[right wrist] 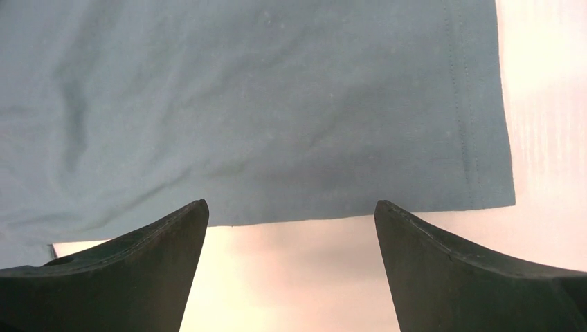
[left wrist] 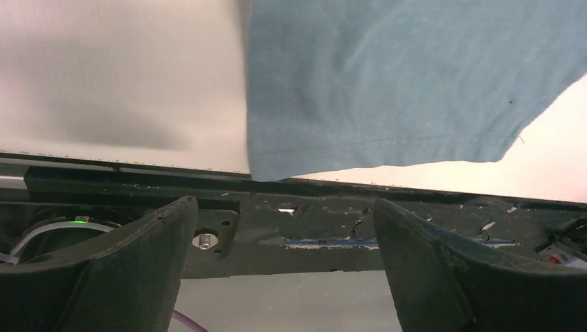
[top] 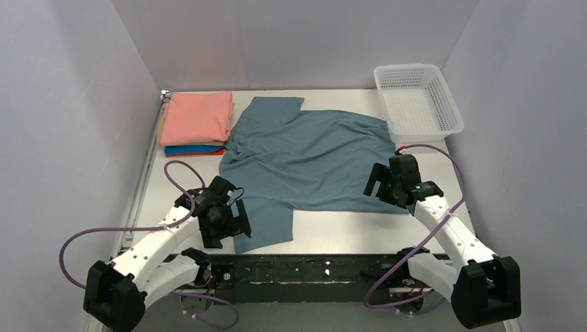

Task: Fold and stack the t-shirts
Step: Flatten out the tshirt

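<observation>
the left gripper point(left wrist: 284, 202) has its fingers wide apart and empty, and a hemmed edge of the dusty blue-grey t-shirt point(top: 304, 155) lies just beyond their tips. the right gripper point(right wrist: 291, 204) is likewise spread and holds nothing, with the shirt's hemmed corner just ahead of its fingers. the shirt lies wrinkled on the table point(top: 332, 225). far beyond the left fingers, a folded salmon-pink shirt point(top: 197, 117) tops a bright blue shirt point(top: 185, 149) and an orange shirt point(top: 216, 151).

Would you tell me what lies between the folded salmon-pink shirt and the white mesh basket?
The large dusty blue-grey cloth t-shirt, spread out; the top external view shows it.
</observation>
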Motion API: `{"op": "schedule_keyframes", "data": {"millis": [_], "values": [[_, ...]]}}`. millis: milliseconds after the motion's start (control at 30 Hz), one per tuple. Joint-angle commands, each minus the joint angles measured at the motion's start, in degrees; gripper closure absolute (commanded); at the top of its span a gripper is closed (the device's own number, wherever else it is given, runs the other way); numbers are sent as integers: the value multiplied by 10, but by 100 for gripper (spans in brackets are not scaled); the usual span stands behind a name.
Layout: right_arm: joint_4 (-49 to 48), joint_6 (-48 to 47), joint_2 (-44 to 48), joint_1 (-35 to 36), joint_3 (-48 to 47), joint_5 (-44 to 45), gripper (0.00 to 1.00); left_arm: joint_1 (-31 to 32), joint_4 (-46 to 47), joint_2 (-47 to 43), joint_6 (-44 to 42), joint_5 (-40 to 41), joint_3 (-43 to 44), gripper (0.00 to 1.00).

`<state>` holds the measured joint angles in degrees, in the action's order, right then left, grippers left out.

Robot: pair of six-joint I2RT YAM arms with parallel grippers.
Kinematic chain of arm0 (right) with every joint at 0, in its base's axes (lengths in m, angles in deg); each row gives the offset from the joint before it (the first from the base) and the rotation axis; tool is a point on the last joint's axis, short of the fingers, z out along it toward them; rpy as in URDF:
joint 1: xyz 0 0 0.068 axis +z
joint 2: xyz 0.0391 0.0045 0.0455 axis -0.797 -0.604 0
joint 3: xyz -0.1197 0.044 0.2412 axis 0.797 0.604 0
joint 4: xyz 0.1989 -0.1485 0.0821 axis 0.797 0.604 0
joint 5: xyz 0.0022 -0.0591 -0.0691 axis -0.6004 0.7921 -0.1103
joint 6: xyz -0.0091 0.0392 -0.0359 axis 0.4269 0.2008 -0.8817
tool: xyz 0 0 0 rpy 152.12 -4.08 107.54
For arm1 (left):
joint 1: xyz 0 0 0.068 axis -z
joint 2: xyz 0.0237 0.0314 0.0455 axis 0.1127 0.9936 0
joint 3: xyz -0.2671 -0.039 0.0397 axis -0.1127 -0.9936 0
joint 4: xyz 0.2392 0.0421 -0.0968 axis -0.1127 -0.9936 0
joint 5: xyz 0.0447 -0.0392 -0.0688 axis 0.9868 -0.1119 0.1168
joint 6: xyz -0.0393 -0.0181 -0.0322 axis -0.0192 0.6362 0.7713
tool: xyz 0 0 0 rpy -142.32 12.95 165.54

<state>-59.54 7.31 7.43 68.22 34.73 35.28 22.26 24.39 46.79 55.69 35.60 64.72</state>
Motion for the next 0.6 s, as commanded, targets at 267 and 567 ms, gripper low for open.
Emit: {"op": "schedule_keyframes", "data": {"millis": [267, 567], "values": [[-35, 94, 67, -52, 21, 20, 2, 38, 6, 27, 56, -43, -73, 21], [-14, 108, 60, -70, 16, 31, 3, 41, 20, 51, 55, -27, -95, 50]]}}
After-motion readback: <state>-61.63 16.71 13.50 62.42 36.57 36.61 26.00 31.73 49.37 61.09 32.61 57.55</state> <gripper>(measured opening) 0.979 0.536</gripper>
